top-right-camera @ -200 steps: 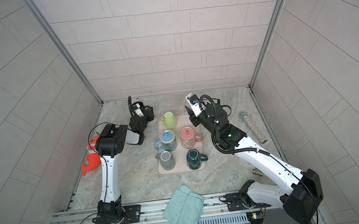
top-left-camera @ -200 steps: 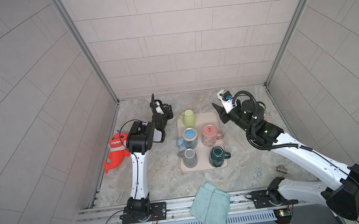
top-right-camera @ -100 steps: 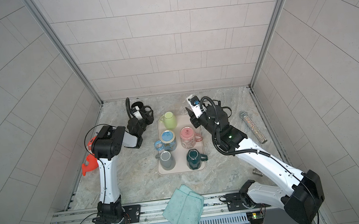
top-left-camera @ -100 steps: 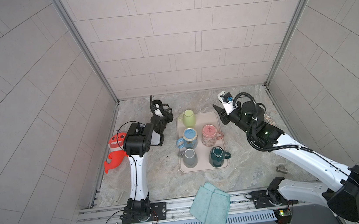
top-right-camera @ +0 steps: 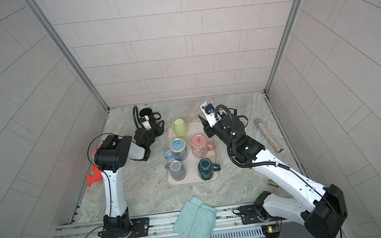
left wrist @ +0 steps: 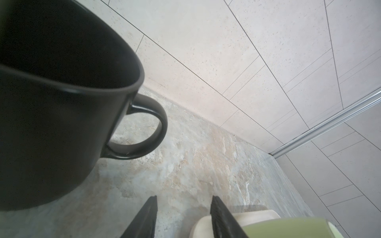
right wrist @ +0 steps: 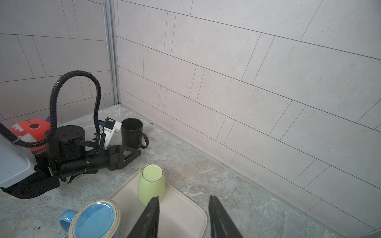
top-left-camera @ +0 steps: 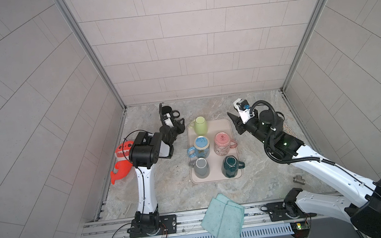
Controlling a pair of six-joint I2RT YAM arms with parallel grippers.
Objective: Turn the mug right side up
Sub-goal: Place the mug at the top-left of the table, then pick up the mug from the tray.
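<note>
Jaws parted and empty, the left gripper [left wrist: 183, 208] should draw straight back from the upright matte black ceramic mug [left wrist: 51, 123], clearing its handle [left wrist: 161, 125]; the right gripper [right wrist: 183, 206] is likewise parted and empty.

black mug [left wrist: 51, 123]: close and soft in the left wrist view, with much of its rim and body cut off by the frame edge.
green mug [left wrist: 288, 227]: only a blurred sliver there.
blue mug [right wrist: 94, 220]: lower body cut off in the right wrist view.
red toy [top-left-camera: 120, 169]: partly behind the left arm.
glitter tube [top-left-camera: 288, 129]: mostly behind the right arm.
small metal piece [top-left-camera: 298, 179]: too small to identify.
</note>
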